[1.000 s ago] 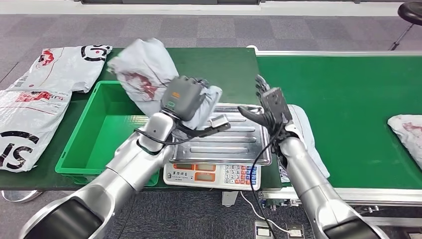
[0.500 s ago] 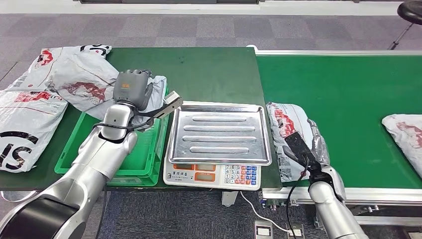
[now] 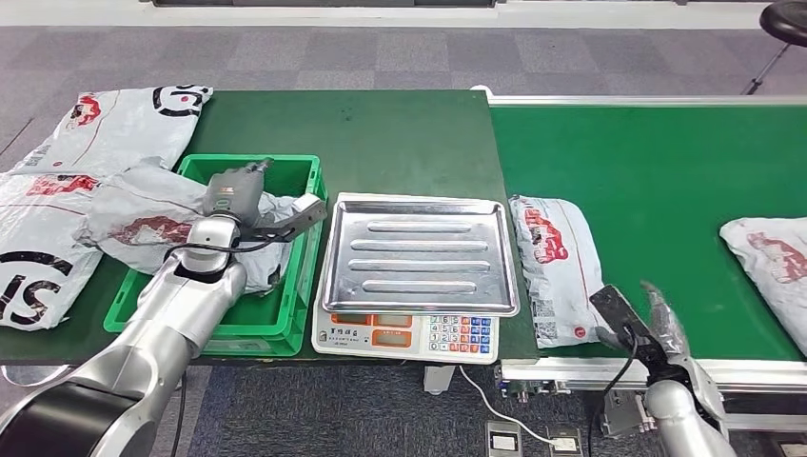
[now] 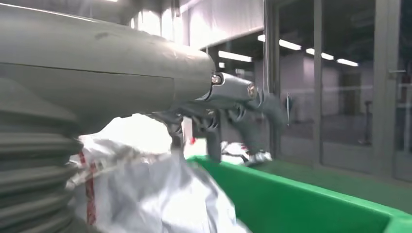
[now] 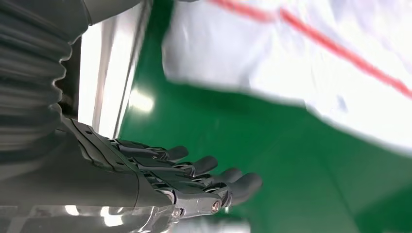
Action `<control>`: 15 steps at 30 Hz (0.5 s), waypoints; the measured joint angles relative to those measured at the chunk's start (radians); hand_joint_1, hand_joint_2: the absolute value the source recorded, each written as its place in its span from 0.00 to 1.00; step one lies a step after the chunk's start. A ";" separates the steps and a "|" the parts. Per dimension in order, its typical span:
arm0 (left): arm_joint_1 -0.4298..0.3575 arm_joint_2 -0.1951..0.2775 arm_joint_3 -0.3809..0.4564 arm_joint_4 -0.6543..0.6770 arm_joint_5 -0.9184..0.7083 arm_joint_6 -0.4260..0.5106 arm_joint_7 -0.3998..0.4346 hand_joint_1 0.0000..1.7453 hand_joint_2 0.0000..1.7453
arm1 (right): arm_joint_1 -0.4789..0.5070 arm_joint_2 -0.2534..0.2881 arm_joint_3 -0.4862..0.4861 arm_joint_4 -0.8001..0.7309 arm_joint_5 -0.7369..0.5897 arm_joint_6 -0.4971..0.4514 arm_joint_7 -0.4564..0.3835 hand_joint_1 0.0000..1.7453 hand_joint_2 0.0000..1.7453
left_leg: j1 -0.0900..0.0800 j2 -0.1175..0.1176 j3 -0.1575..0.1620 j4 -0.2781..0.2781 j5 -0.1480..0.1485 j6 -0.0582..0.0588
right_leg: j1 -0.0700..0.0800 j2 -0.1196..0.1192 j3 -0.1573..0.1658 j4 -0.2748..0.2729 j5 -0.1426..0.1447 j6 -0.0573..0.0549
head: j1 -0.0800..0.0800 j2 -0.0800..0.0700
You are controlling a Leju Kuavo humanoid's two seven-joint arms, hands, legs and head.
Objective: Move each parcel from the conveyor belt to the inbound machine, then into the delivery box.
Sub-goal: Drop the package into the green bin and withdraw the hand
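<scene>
— Grey plastic parcel (image 3: pixel 157 228): soft, light, slippery; it slumps over the green box (image 3: pixel 285 171) rim. Best taken by a bunched fold.
— And the left hand (image 3: pixel 233 195)?
— Resting on it above the box; whether it grips, I cannot tell.
— The right hand (image 3: pixel 652 328)?
— Fingers spread, holding nothing, low beside the belt (image 3: pixel 666 171).

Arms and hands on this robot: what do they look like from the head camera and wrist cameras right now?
Both arms are glossy silver tubes with rounded joints. The left hand has a grey boxy back with a small orange-and-green marking, and black cables loop around its wrist. The right hand is dark, with slim dark fingers; a black cable runs along its forearm. Each wrist view shows a grey ribbed cover.
</scene>
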State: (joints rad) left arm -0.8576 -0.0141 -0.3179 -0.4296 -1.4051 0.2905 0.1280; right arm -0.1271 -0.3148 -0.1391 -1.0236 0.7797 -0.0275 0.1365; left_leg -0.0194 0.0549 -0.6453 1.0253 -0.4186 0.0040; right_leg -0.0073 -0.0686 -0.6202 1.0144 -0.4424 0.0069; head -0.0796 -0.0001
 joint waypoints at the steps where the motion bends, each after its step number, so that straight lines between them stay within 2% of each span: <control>1: 0.000 -0.001 0.013 0.000 0.020 0.000 -0.016 0.00 1.00 | -0.004 -0.003 -0.007 0.018 -0.023 0.033 -0.015 0.00 1.00 | 0.000 0.000 0.000 0.000 0.000 0.000 | 0.000 0.000 0.000 0.000 0.000 0.000 | 0.000 0.000; 6: 0.000 -0.011 0.059 -0.008 0.081 -0.013 -0.056 0.00 1.00 | -0.043 -0.028 -0.021 0.139 -0.122 0.190 -0.125 0.00 1.00 | 0.000 0.000 0.000 0.000 0.000 0.000 | 0.000 0.000 0.000 0.000 0.000 0.000 | 0.000 0.000; 14: 0.004 -0.035 0.085 -0.044 0.190 -0.036 -0.142 0.00 1.00 | -0.119 -0.059 -0.021 0.298 -0.223 0.317 -0.277 0.00 1.00 | 0.000 0.000 0.000 0.000 0.000 0.000 | 0.000 0.000 0.000 0.000 0.000 0.000 | 0.000 0.000; 15: 0.004 -0.038 0.086 -0.048 0.199 -0.038 -0.150 0.00 1.00 | -0.124 -0.061 -0.021 0.307 -0.229 0.322 -0.284 0.26 1.00 | 0.000 0.000 0.000 0.000 0.000 0.000 | 0.000 0.000 0.000 0.000 0.000 0.000 | 0.000 0.000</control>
State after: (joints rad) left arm -0.8531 -0.0517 -0.2316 -0.4781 -1.2056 0.2521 -0.0216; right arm -0.2512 -0.3754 -0.1602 -0.7168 0.5511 0.2949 -0.1477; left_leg -0.0196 0.0552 -0.6454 1.0254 -0.4186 0.0041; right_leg -0.0075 -0.0683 -0.6199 1.0144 -0.4422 0.0071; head -0.0795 -0.0001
